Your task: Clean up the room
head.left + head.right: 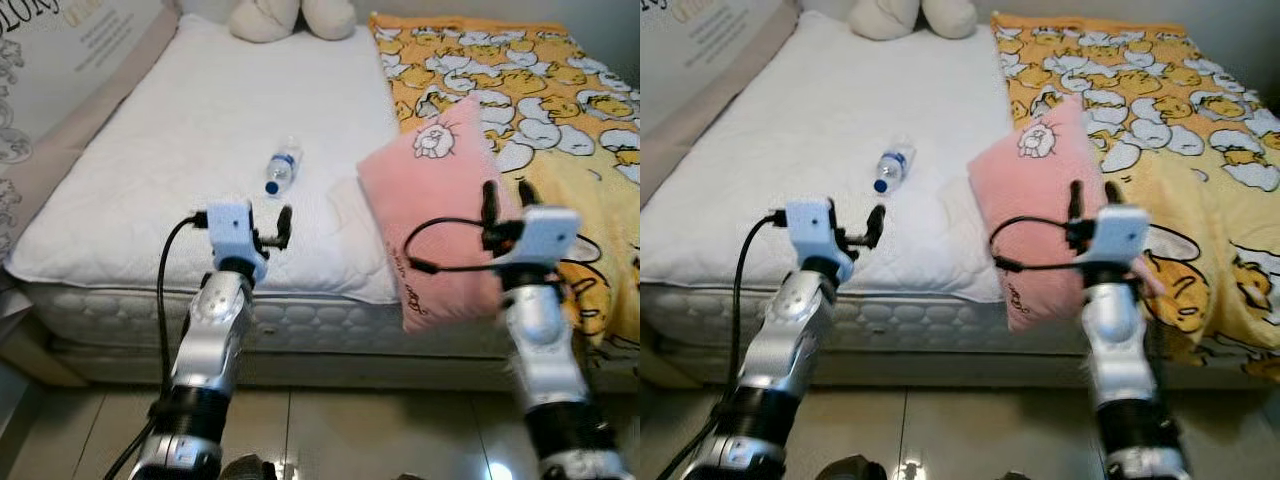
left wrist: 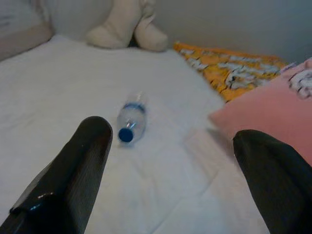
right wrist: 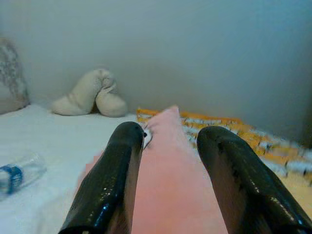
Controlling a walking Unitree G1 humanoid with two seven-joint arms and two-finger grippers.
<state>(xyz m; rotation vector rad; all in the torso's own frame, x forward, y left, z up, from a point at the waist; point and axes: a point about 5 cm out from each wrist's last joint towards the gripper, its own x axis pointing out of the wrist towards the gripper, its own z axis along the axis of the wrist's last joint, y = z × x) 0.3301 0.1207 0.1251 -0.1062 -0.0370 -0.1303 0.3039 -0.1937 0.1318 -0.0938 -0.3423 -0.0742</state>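
right end effector (image 1: 508, 193) gripping 1 pink pillow (image 1: 430, 210) upright over bed (image 1: 180, 150) edge | left end effector (image 2: 170, 165) hovering open near 1 bottle (image 1: 283, 166) lying on bed | 1 plush toy (image 1: 290, 17) sitting at head

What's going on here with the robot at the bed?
The robot stands at the foot of the bed, tidying up. Its right gripper is shut on a pink pillow, holding it up over the bed's edge beside the yellow duck-print blanket. The left gripper is open and points toward a plastic water bottle lying on the white mattress. A cream plush toy sits at the head of the bed.
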